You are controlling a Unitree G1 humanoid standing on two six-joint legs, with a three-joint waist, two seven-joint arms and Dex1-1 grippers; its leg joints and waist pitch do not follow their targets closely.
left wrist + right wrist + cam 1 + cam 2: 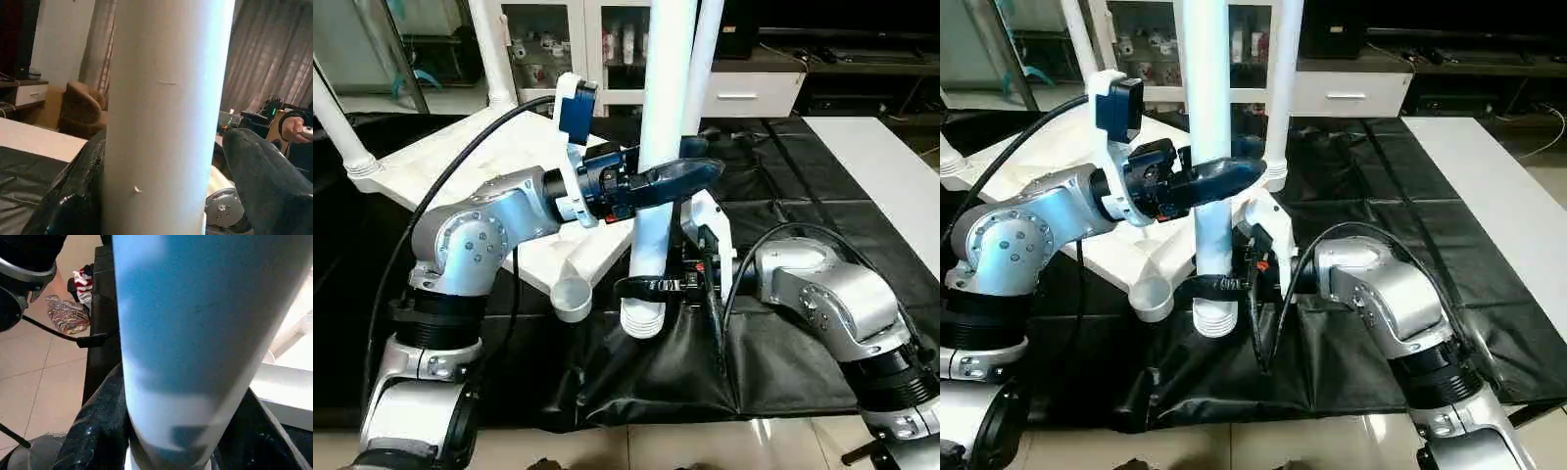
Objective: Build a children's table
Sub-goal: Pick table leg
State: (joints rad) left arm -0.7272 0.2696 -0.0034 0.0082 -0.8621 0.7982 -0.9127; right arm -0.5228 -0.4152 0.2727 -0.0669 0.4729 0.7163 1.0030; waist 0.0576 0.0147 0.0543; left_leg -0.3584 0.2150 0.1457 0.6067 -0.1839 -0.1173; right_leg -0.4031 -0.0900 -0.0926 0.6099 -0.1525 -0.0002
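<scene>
The white tabletop (480, 157) lies upside down on the black-covered surface, its ribbed side up. Three white legs stand in its corner sockets: one at the left (337, 127), one at the back (492, 49) and one behind the grippers (705, 59). The near corner socket (571, 299) is empty. Just right of it a fourth leg (666, 88) is held upright, with its ribbed lower end (643, 321) beside that socket, not in it. My left gripper (690, 176) is shut on the leg's middle. My right gripper (641, 287) is shut on it low down.
The black cover (822, 206) hangs over the front edge above a tiled floor. A white board (881, 166) lies at the right. A white glass-door cabinet (607, 39) stands behind. A person's hand (293, 128) shows far off in the left wrist view.
</scene>
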